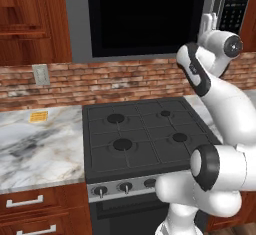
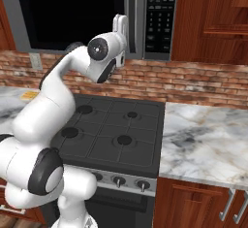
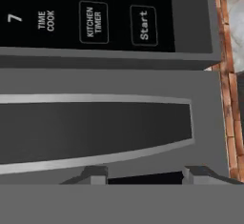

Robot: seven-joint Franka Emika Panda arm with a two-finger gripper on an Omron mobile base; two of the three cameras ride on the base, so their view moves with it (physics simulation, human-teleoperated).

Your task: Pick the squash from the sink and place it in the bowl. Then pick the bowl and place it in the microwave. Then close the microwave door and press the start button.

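Observation:
The microwave hangs above the stove with the microwave door shut, its black window hiding the cavity. My gripper is raised close to the door's right side, seen from the base cameras as the white hand. In the hand view the long curved grey handle runs just beyond my fingertips, which stand apart with nothing between them. Past the handle lies the black keypad strip with the Start button. The squash, the bowl and the sink are out of view.
A dark gas stove sits directly below the arm. Marble counters flank it, with a small yellow item on the left one. A brick wall and wooden cabinets stand behind.

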